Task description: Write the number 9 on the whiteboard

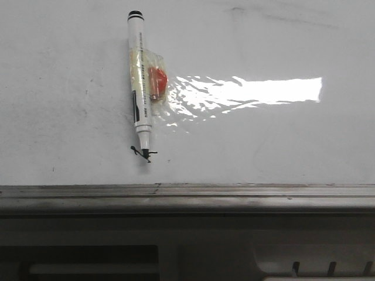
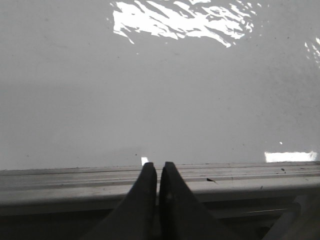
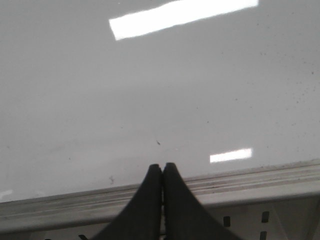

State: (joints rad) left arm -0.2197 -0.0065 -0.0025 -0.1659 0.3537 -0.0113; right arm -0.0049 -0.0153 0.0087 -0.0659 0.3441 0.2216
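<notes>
Board (image 1: 263,140) is filling most of the front view, glossy, w/ a bright strip of glare (image 1: 275,91) lying across its right half. Grey ledge (image 1: 187,196) is running along its bottom edge.

A marker (image 1: 140,82) is lying flat on the board, left of centre, cap end up, tip pointing down toward the ledge. Body is white w/ black cap band + black label strip. Clear tape (image 1: 158,85) w/ an orange-red piece under it is sitting against the marker's right side.

At the tip, a small black scribble (image 1: 143,153) is showing: short diagonal dash + tick. I'm not seeing a full 9 on the board, only that scribble.

My left gripper (image 2: 158,172) is hovering over the ledge, tips at the board's lower edge, jaws pressed together, holding nothing. My right gripper (image 3: 162,172) is sitting the same way at the ledge, jaws closed tip to tip, empty. Both are apart from the marker; neither wrist view is showing it.
</notes>
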